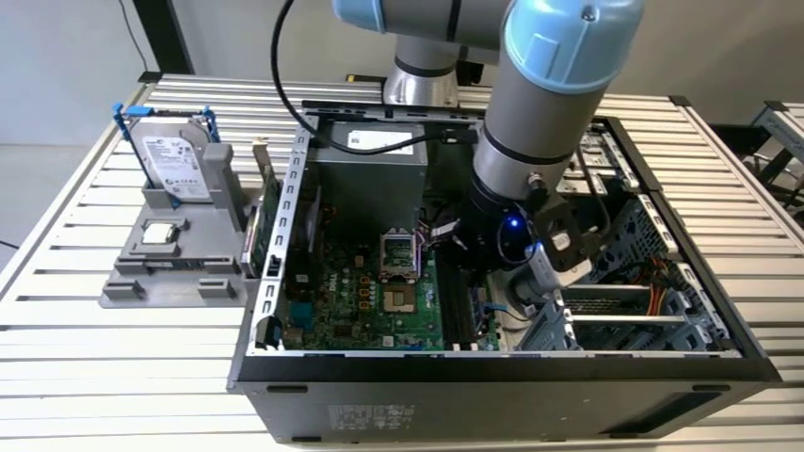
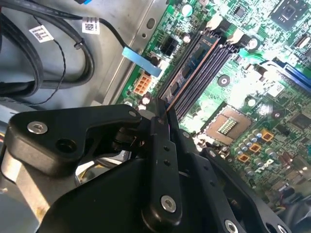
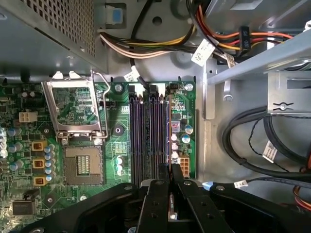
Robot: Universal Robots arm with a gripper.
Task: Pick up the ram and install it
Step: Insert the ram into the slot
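Pincer (image 3: 170, 187) is being held clenched on the ram (image 2: 182, 83): in both wrist views a thin board edge is being pinched between the two black fingers (image 2: 163, 145), running straight out ahead of them.

Step in hand, as judged: insertion. The ram is being lined up along the black memory slots (image 3: 148, 136) and looks to be sitting in or right on the slot nearest the board edge; whether it is being fully seated cannot be told, since the pincer's own end is hiding that part.

Just beside the slots, the open CPU socket (image 3: 82, 162) with its raised metal frame is being left untouched. Past the slots' far end, bundled cables (image 3: 146, 46) are being kept clear of the stick.

In the exterior view the arm (image 1: 553, 113) is being reached down into the open computer case (image 1: 503, 377), well apart from the hard drive (image 1: 173, 160) standing in a grey holder out on the tabletop (image 1: 75, 358).

Next move, as judged: an even straight push along the stick's whole length is being called for, with no tilt, until the white end latches (image 2: 214, 22) close.
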